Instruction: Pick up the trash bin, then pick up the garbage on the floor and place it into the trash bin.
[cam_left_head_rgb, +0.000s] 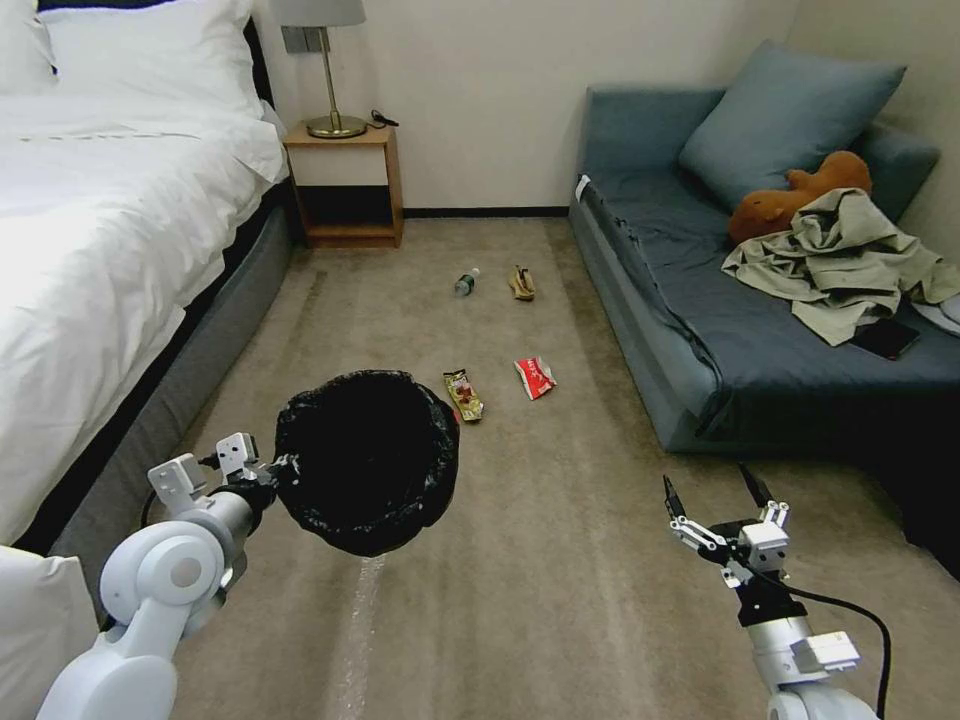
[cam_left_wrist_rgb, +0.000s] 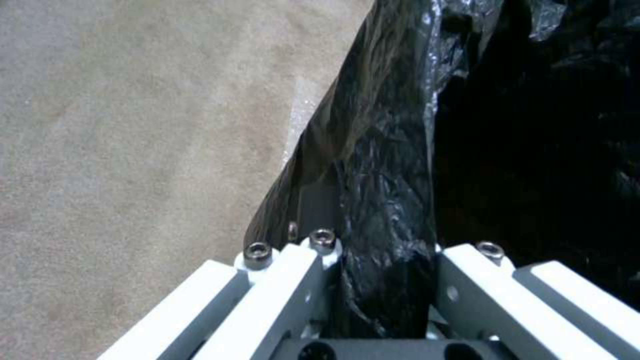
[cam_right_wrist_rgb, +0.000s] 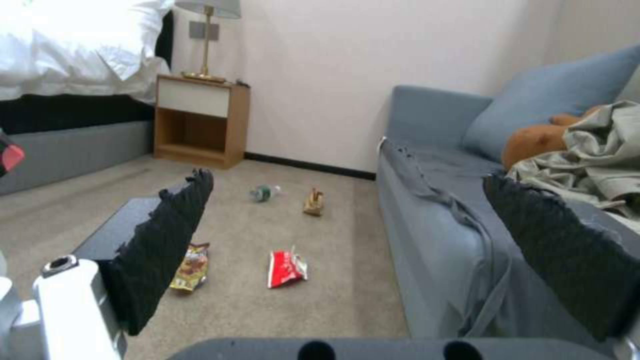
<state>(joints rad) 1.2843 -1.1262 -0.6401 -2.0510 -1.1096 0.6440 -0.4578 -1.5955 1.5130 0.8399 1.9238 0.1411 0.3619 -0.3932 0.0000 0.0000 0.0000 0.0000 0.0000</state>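
Note:
My left gripper is shut on the rim of the trash bin, holding it off the carpet with its black-lined mouth tilted toward me. In the left wrist view the crinkled black bag is pinched between the white fingers. Garbage lies on the carpet beyond: a yellow-brown snack wrapper, a red-white packet, a small green bottle and a tan peel-like scrap. My right gripper hovers open low on the right, its dark pads spread wide, well short of the packet.
A white bed lines the left side, a blue sofa the right, with beige clothing and a brown plush toy on it. A wooden nightstand with a lamp stands at the far wall. Carpet runs between them.

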